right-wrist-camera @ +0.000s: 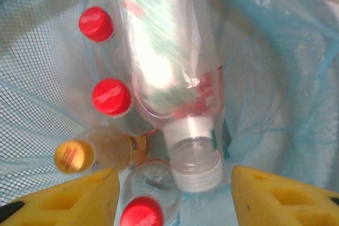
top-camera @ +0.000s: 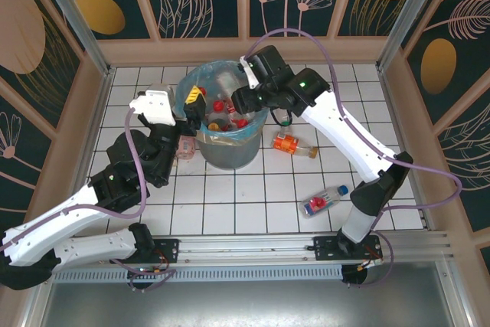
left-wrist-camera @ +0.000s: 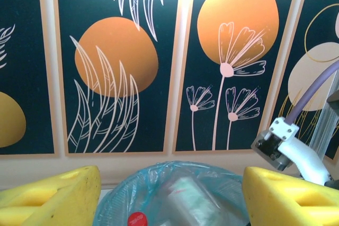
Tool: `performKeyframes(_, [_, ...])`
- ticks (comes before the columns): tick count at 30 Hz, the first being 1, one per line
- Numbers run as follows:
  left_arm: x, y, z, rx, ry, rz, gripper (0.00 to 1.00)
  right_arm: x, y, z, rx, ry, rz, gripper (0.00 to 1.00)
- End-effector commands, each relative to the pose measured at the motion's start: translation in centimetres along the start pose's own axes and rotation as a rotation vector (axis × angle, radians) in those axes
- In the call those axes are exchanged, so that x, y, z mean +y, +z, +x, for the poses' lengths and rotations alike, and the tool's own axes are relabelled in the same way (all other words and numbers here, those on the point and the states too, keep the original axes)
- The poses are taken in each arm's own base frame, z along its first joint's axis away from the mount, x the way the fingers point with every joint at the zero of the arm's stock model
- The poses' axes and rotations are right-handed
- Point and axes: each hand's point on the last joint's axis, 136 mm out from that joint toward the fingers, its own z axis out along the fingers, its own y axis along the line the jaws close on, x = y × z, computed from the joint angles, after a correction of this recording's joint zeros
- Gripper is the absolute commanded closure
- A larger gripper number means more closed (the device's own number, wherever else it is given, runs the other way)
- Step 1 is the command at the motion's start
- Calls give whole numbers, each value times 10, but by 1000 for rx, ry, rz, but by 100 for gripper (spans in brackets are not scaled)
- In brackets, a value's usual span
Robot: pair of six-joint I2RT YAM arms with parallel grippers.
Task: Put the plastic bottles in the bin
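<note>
No wording can be read anywhere. In the bin (right-wrist-camera: 275, 78), a red cap (right-wrist-camera: 111, 97) and an orange cap (right-wrist-camera: 73, 156) on the plastic bottles (right-wrist-camera: 169, 67) carry print, too blurred to read. The bottle labels (top-camera: 287, 143) on the table (top-camera: 230, 189) are too small.

Tiled table (top-camera: 230, 189): bin (top-camera: 230, 152), bottles (top-camera: 295, 145) (two toppled)

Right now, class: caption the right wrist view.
Right gripper open over the bin; capped bottles and one uncapped bottle inside.

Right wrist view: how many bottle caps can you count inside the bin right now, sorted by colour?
Red caps: 3
Orange cap: 1
Total: 4
</note>
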Motion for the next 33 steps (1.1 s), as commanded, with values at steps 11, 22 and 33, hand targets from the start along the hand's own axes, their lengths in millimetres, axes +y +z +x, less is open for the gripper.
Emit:
performKeyframes(11, [0,3,7,4,24,-21,28,9,-22,-43,-150,0,-27,35])
performKeyframes(22, [-1,3,18,30,32,-22,28,-32,38,-36,-81,60,98,56])
performKeyframes(33, [4,1,24,41,30,-34,28,-23,67,-5,56,52,65,61])
